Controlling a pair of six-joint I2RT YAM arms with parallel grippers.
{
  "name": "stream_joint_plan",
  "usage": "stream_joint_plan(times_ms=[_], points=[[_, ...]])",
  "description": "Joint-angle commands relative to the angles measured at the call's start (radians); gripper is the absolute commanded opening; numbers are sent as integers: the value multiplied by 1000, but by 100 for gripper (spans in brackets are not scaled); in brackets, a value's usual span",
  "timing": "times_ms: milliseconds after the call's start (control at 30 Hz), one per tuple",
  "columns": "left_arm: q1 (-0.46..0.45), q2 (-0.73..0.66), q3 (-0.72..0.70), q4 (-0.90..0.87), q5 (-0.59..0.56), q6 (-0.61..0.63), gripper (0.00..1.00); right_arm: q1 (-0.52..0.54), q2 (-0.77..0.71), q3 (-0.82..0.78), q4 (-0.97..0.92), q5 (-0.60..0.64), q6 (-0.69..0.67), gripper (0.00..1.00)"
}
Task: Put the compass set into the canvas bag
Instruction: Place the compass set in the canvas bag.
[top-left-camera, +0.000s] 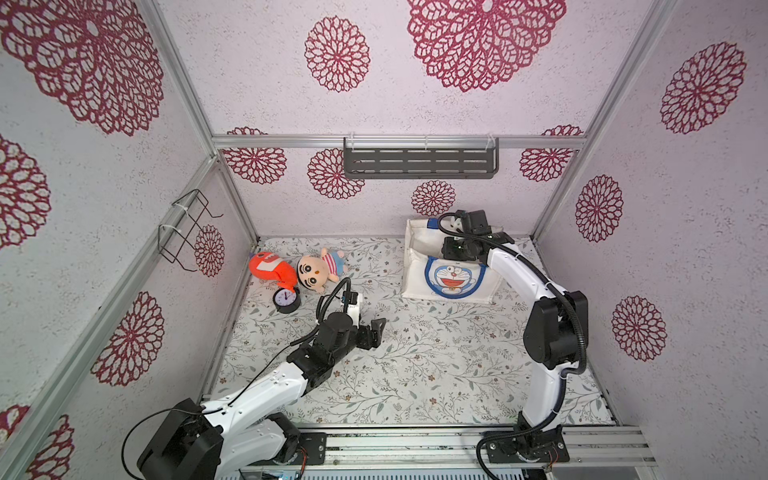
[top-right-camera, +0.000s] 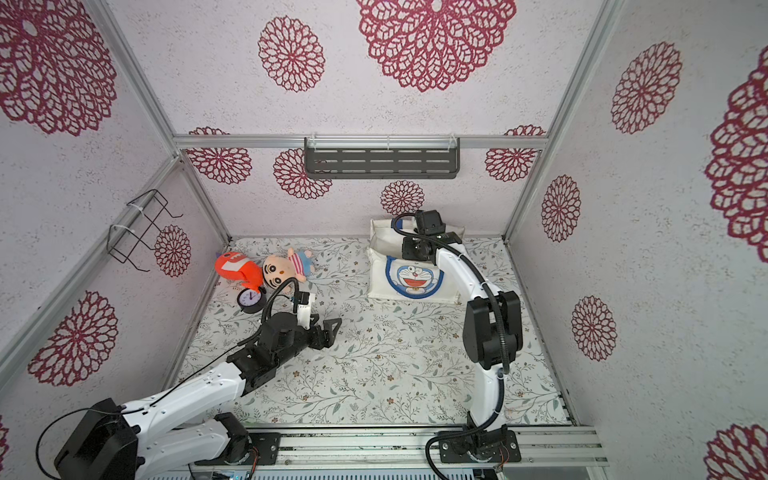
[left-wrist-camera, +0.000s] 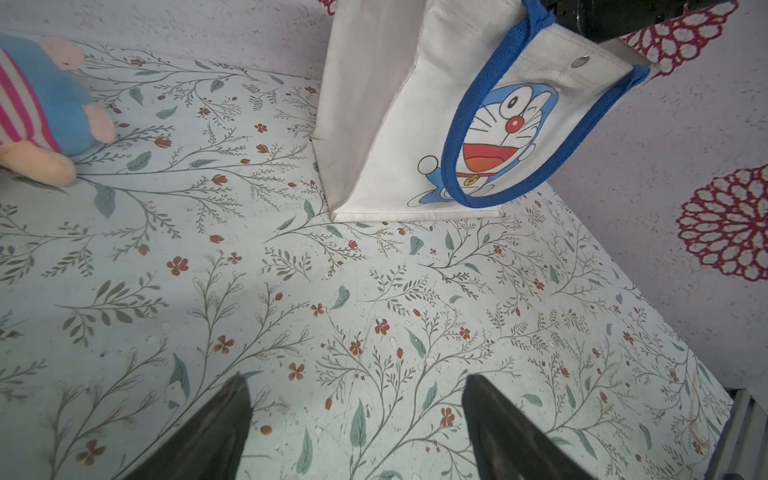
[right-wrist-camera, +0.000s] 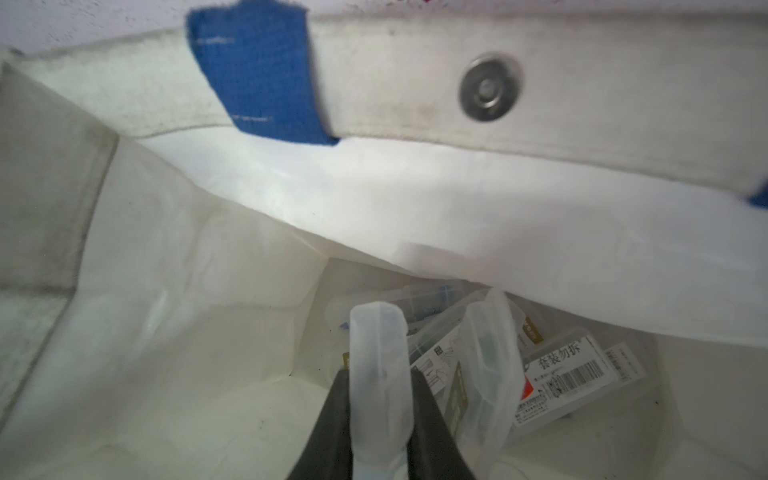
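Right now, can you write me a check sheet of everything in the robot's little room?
Surface: flowery table cover, flat, no spills seen.
Job's things: canvas bag upright at the back; compass set, a clear case, inside it.
Clutter: orange plush, doll plush and black clock bunched at the back left.
Hands: left hand open, empty, over the table; right hand inside the bag, shut on the compass set.
Cables: black hoses loop along both arms; no snag seen.
Surroundings: grey shelf and wire rack on flowered walls.
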Motion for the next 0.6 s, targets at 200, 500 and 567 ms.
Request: stream_joint_plan(times_ms=[200, 500, 567], points=[[22, -8, 19, -9, -4, 20, 86, 3, -80, 93, -46, 80, -65, 63], [49, -69, 62, -82, -27, 43, 86, 13, -530, -223, 85, 272, -66, 70], [61, -83, 67, -92, -40, 44, 86, 10, -676, -436, 187, 350, -50, 70]])
